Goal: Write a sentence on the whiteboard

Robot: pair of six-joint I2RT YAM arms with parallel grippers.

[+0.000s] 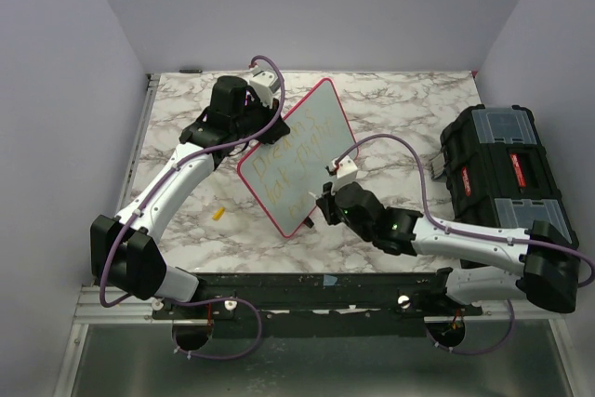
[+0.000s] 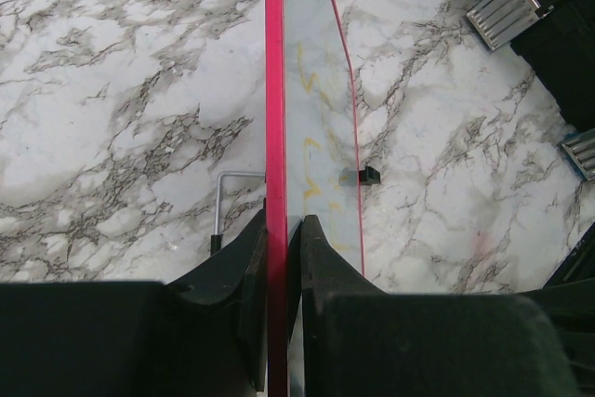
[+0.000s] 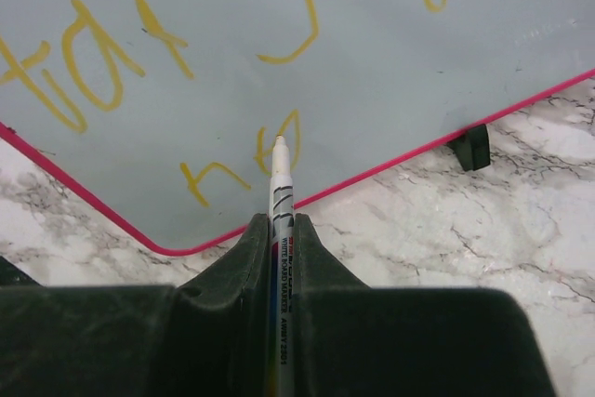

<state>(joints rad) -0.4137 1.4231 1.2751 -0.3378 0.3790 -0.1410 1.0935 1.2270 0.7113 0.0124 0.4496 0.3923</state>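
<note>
1. The marble desk [image 1: 390, 99] carries a black toolbox [image 1: 502, 169] at its right edge.
2. The whiteboard [image 1: 311, 132] stands tilted at the desk's middle, with the left fingers [image 2: 307, 239] clamped on its pink rim.
3. The yellow sentence [image 1: 284, 169] crosses its face.
4. The right fingers [image 3: 302, 239] are closed on a marker [image 3: 281, 192], whose tip is at the lowest letters.
5. A small yellow piece [image 1: 219, 214] lies toward the near edge.

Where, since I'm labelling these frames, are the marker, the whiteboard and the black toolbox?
marker [image 3: 280, 183]: right wrist view, white barrel just below the tip.
whiteboard [image 1: 321, 113]: top external view, bare upper part of its face.
black toolbox [image 1: 493, 160]: top external view, middle of its lid.
</note>
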